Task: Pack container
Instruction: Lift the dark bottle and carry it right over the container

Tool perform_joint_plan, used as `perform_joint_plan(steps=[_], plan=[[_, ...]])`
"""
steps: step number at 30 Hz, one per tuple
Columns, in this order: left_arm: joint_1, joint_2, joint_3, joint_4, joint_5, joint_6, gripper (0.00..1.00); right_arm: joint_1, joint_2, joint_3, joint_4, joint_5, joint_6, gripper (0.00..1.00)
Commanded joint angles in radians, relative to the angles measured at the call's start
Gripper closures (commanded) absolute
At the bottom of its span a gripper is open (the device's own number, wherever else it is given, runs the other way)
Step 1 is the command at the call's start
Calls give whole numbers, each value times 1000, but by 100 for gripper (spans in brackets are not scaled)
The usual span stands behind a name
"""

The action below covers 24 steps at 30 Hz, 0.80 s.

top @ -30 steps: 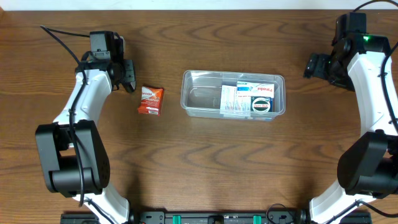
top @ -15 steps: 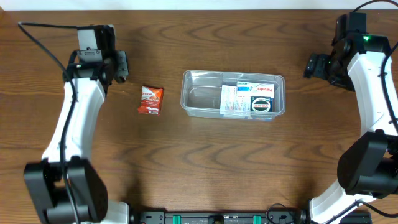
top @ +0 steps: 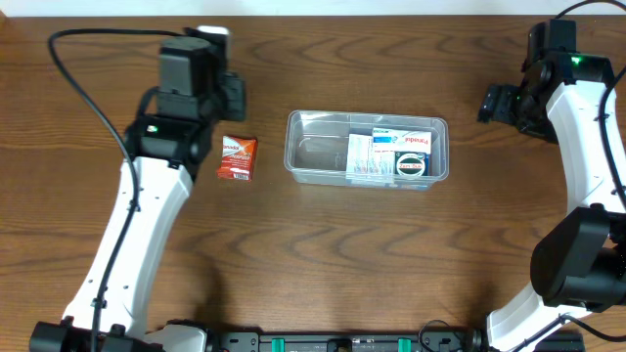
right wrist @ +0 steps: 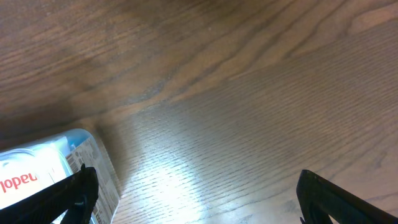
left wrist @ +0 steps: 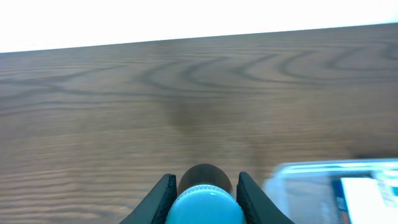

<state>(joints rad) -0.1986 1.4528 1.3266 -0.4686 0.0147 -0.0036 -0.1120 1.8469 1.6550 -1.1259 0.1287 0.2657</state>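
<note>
only wrist-side, blue round object in left tool

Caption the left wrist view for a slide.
Left fingers hold a light-blue round item over the wooden table, clear container at right.

Bright even light, table glare, container blurred

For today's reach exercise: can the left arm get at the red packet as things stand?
Likely yes for reaching: the red packet lies in the open near the left pincer, with nothing between. Picking it up looks doubtful, though, since that pincer is shut on a blue round-topped item.
</note>
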Motion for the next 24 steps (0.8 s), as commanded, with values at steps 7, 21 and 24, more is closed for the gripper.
perform_joint_plan(steps=[7,21,24], plan=[[-171,-14,26,-18,-11,-55,73,-4,-2,11,0,10,-13,1],[-316,88,26,-8,-38,-132,74,-4,-2,11,0,10,-13,1],[-316,124,26,1,-69,-152,75,-4,-2,11,0,10,-13,1]])
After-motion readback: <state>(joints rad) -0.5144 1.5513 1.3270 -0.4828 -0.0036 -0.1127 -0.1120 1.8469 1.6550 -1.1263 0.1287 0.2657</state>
